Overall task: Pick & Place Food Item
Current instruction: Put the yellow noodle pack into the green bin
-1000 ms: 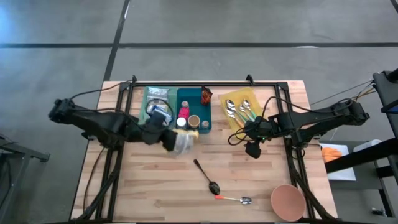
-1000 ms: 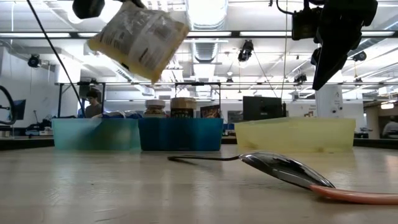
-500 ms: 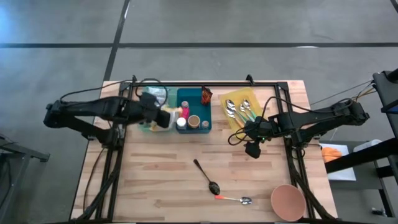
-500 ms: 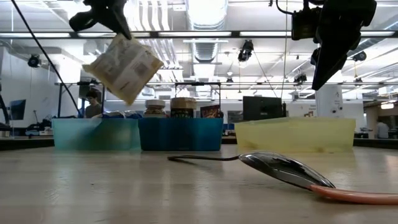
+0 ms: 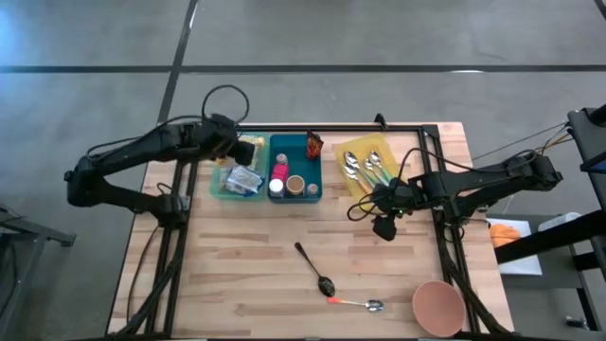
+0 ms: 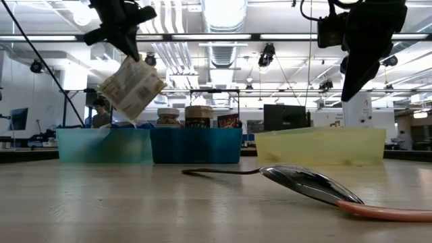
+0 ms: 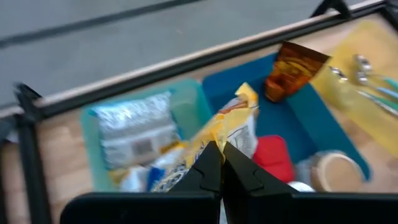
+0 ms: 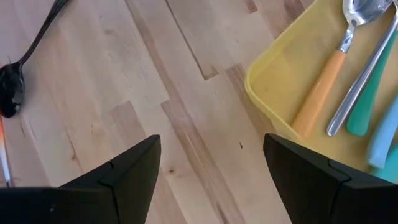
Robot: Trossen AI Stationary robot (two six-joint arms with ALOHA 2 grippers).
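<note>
A crinkled clear-and-yellow food packet (image 6: 131, 88) hangs above the light teal bin (image 5: 233, 180) at the table's far left. My left gripper (image 5: 237, 147) is above it, shut on it. The left wrist view shows the packet (image 7: 233, 124) just ahead of the shut fingers, over the bins. My right gripper (image 5: 383, 224) hangs open above bare wood at the near edge of the yellow tray (image 8: 280, 68). It has nothing between its fingers. My left gripper pinches the packet's upper edge (image 7: 216, 138) between its two shut fingers. The fingers come from above, slanting down toward the far edge. The packet hangs tilted below them (image 6: 135, 64), lifted clear of the bin.
The light teal bin holds other packets (image 7: 134, 134). The dark blue bin (image 5: 310, 194) beside it holds jars and a brown pouch (image 7: 292, 68). The yellow tray holds spoons (image 5: 365, 169). A black spoon (image 5: 313, 269), an orange-handled spoon (image 5: 358, 303) and a pink bowl (image 5: 437, 306) lie nearer.
My left gripper has carried the packet from over the wood in front of the bins toward the table's far edge and somewhat left. It now hangs over the light teal bin. The gripper has turned on the way and stays shut on the packet.
</note>
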